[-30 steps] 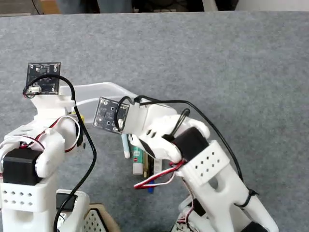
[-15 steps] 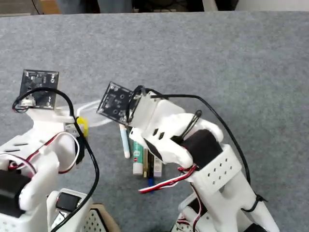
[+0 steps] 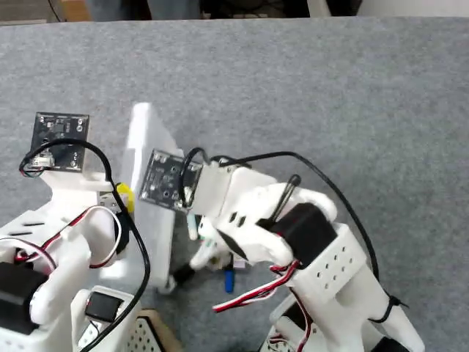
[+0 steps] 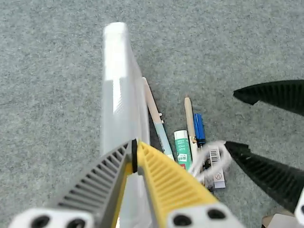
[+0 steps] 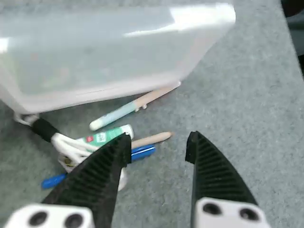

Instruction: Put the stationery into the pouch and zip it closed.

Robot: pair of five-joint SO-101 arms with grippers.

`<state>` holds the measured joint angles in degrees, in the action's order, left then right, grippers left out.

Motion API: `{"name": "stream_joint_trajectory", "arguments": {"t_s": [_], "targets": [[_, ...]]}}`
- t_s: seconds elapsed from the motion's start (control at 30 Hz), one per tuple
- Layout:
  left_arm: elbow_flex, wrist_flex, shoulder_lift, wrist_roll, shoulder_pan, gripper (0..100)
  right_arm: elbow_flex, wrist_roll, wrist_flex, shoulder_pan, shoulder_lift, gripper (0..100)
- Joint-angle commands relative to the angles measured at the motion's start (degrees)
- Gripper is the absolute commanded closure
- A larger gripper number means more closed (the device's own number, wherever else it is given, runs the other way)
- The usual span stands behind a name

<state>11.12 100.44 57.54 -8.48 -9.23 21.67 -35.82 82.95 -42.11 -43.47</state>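
A translucent white pouch (image 3: 150,176) stands on its edge, and my left gripper (image 4: 134,148) is shut on its middle. The pouch (image 4: 118,95) runs both ways from the yellow and grey fingers. Beside it on the mat lie the stationery pieces: a pale blue and beige pen (image 4: 156,123), a green and white tube (image 4: 182,147), a beige pencil (image 4: 189,118) and a blue pen (image 4: 198,129). My right gripper (image 5: 159,137) hangs open above these pieces, just to the right of the pouch (image 5: 95,52). A white cord with a black end (image 5: 45,130) trails from the pouch's corner.
Grey mat (image 3: 352,95) spreads wide to the back and right of the arms. The right arm (image 3: 293,227) covers most of the stationery from above. A tan corner of something (image 3: 157,326) lies at the front edge between the arm bases.
The pouch has gone from being held up between the two grippers to standing on edge in the left gripper. The right arm's wrist shifted slightly back toward its base.
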Motion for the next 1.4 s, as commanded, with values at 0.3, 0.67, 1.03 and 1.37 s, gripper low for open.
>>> {"name": "stream_joint_trajectory", "arguments": {"t_s": [0.3, 0.67, 1.03, 1.37], "targets": [[-1.5, -1.3, -0.4, 0.2, 1.5, 97, 8.6, 1.5, 2.5, -4.7, -15.6, 79.6], [14.7, -1.4, 0.2, 14.6, 26.9, 97, 10.1, 13.0, -2.7, -4.8, -15.7, 79.4], [30.3, -8.6, 0.2, 19.7, 42.2, 97, 18.0, 14.4, -2.9, -6.9, -5.8, 79.3], [32.8, -12.9, 0.1, 19.8, 51.4, 97, 17.2, 20.7, -8.1, -16.6, 9.2, 79.3]]}}
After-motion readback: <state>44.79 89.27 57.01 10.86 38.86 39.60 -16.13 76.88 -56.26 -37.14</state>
